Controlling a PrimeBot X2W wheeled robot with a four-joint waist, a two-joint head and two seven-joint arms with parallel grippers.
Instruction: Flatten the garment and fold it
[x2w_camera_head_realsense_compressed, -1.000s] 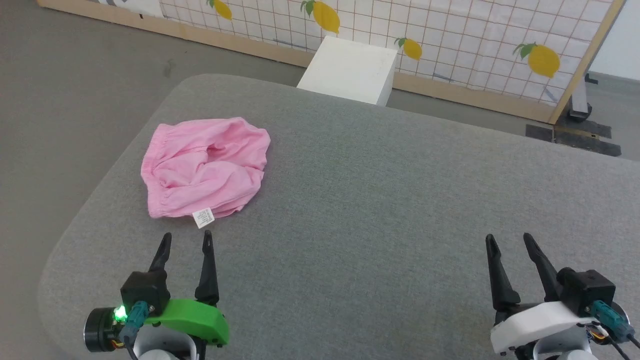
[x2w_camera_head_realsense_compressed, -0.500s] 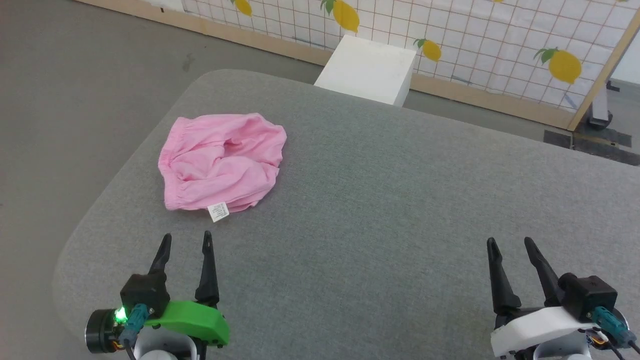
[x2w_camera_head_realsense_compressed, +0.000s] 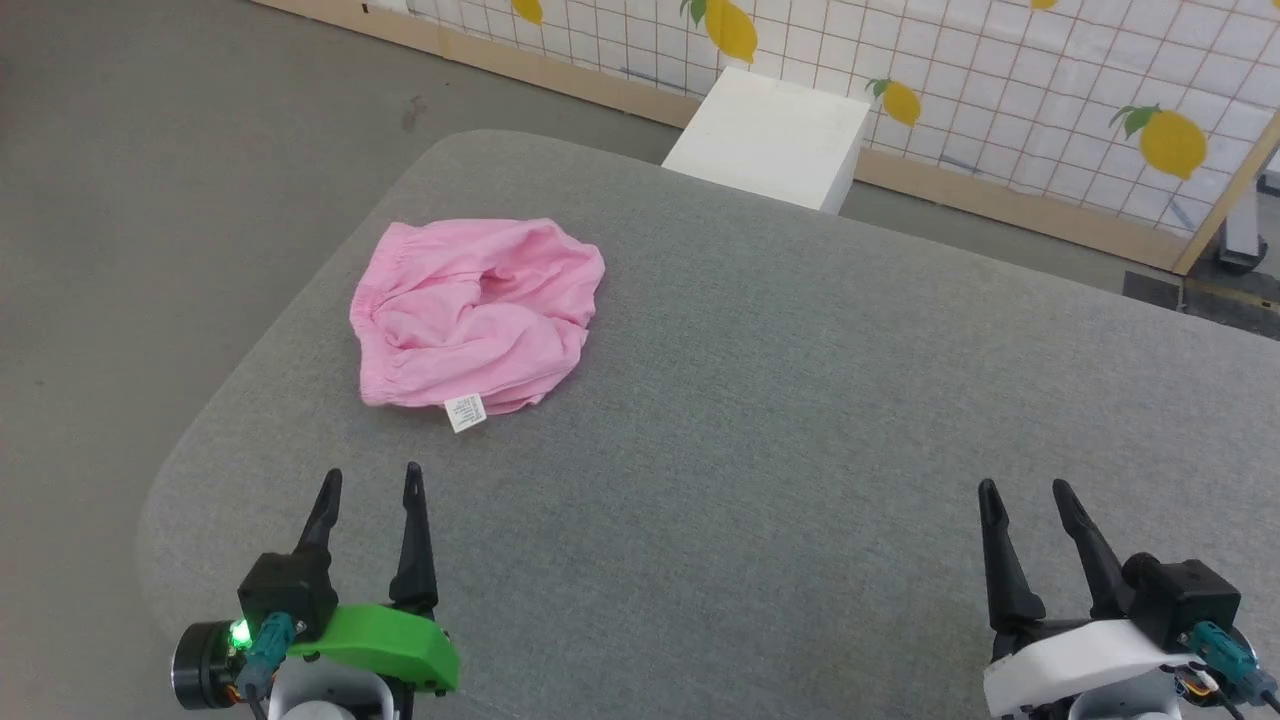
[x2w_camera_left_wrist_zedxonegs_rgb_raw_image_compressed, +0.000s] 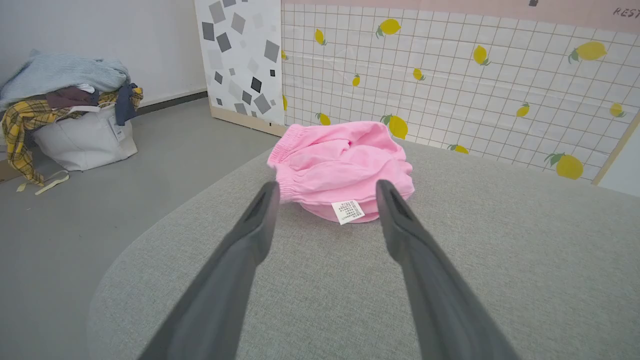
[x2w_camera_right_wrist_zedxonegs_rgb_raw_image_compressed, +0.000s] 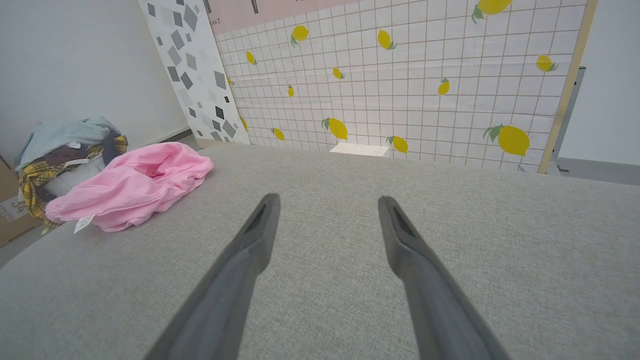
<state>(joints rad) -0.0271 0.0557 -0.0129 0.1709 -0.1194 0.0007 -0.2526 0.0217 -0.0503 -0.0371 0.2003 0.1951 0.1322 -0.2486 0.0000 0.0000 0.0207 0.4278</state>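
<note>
Since one second ago, turns the head view toward the left, carrying the garment (x2w_camera_head_realsense_compressed: 478, 315) and the white box (x2w_camera_head_realsense_compressed: 765, 135) rightward in the picture together. Keeps the cloth in the same crumple and at the same place on the grey table (x2w_camera_head_realsense_compressed: 760, 420).

Finds the garment bunched on the table, on the nearer side of the white box and to its left, well apart from it. Shows the gathered waistband along the edge turned away from the white box, and the small white label (x2w_camera_head_realsense_compressed: 466, 412) at the hem farthest from it.

Holds the left gripper (x2w_camera_head_realsense_compressed: 372, 472) with fingers spread and nothing between them, farther from the white box than the label, near the cloth but not touching.

Holds the right gripper (x2w_camera_head_realsense_compressed: 1024, 486) equally spread and empty, over bare table, on the near side of the white box and to its right, well apart from the garment.
</note>
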